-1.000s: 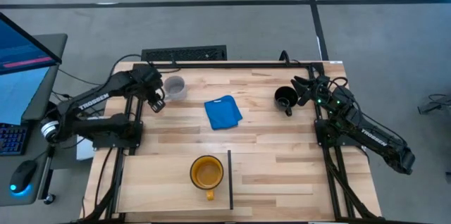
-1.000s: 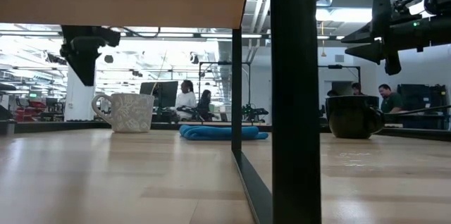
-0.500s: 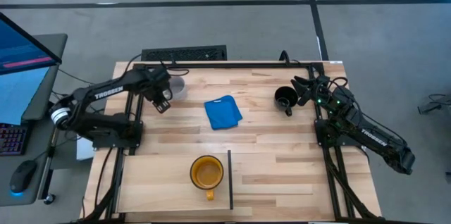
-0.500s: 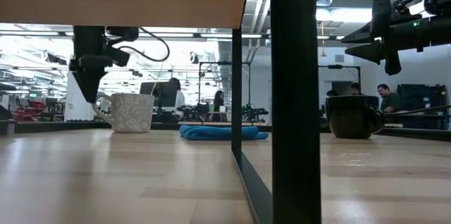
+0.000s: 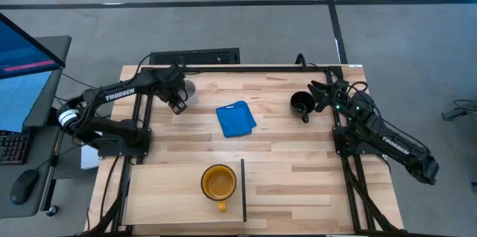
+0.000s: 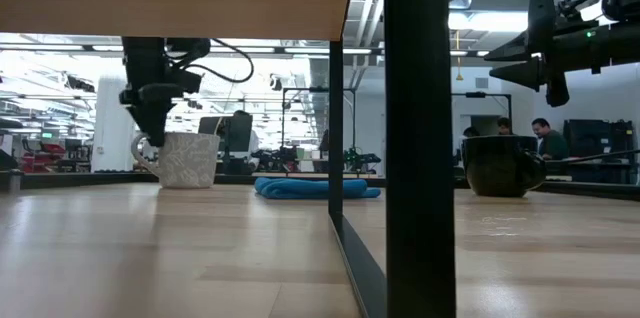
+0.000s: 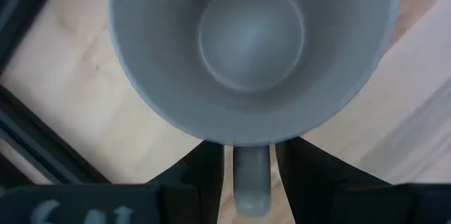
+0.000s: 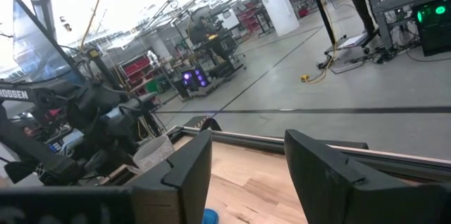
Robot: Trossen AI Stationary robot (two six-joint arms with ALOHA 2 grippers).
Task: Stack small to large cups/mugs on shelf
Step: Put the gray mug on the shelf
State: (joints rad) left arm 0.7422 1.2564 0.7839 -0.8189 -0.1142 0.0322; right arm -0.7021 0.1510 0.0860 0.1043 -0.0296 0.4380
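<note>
1. While the yellow mug already stands on the shelf, just beside the thin dark divider, the step in hand looks like fetching the grey-white mug, which I judge should go into it next.

2. Taking the blue cloth as landmark: the grey-white mug sits on the surface at the cloth's left-arm side, towards the far edge; the black mug sits on the opposite side of the cloth, near the right arm; the shelf and yellow mug lie on the near side of the cloth, well apart from it.

3. The left hand hangs directly over the grey-white mug, its fingers spread and straddling the mug's handle (one finger on each side, not yet pinching it).

4. The right hand waits just beside the black mug, raised above the surface, fingers spread and holding nothing.

5. Next, in my judgement, the left hand needs to press its fingers together on the handle or wall beside it, lift the mug straight up, and carry it past the cloth to the yellow mug.

6. Centring over the yellow rim will matter; a handle grip may let the mug tilt.
</note>
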